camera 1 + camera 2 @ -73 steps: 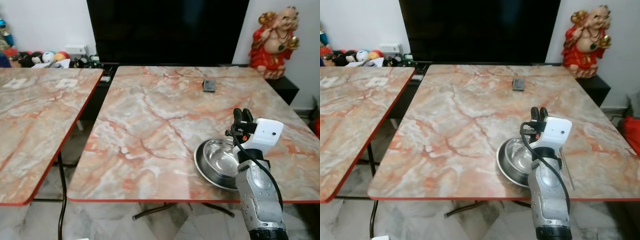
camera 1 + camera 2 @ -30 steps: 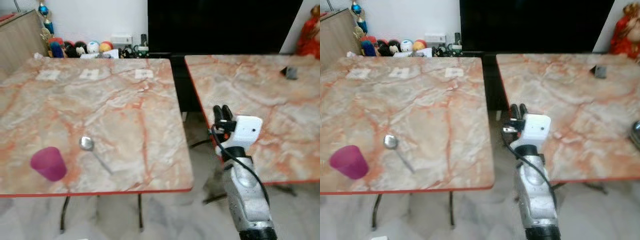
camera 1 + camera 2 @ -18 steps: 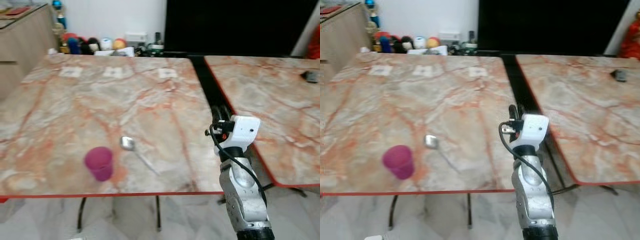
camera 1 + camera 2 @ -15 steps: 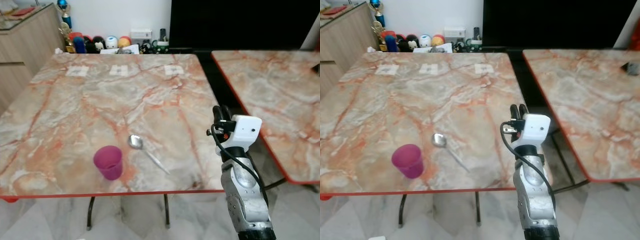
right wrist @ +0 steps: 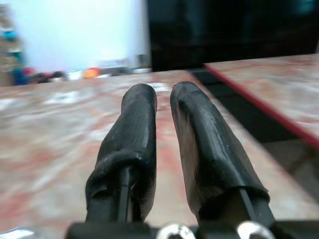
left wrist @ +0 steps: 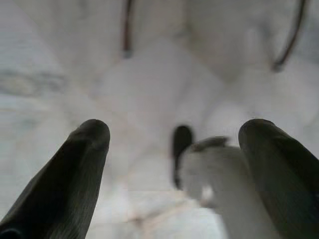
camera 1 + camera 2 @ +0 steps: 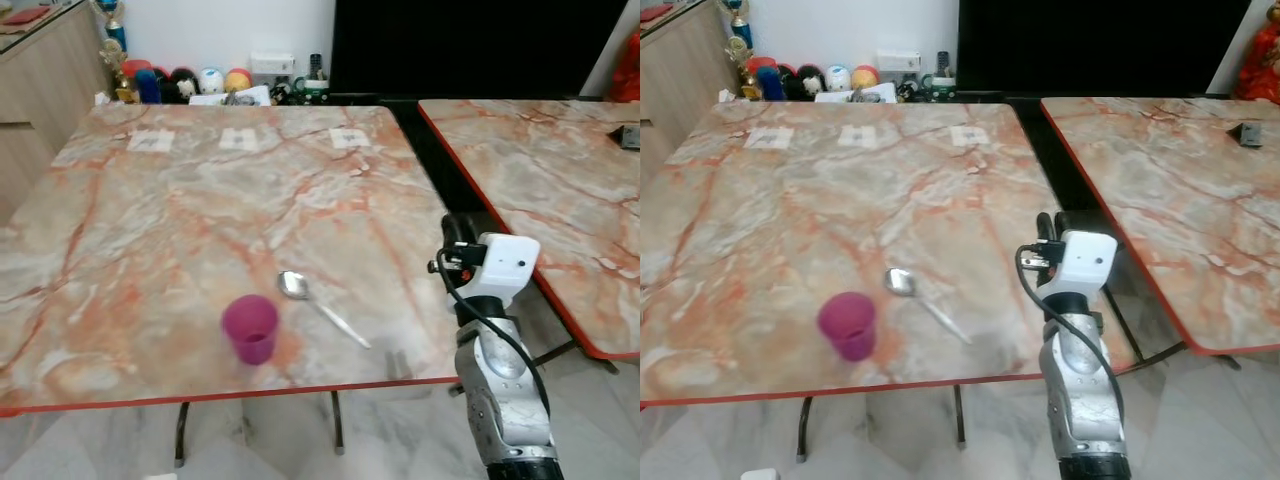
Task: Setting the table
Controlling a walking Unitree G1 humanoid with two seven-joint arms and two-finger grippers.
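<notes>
Right gripper (image 5: 162, 107): clenched, empty, raised at the marble table's (image 7: 150, 220) right edge.
Left gripper (image 6: 174, 149): fingers spread, facing the floor.
Pink cup (image 7: 250, 328): upright near the front edge.
Spoon (image 7: 320, 308): just beside cup.

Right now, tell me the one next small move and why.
Probably swing the right gripper left over the table toward the spoon. Its fingers are together and hold nothing, raised off that table's right edge, while the spoon and the pink cup lie untouched near the front edge.
</notes>
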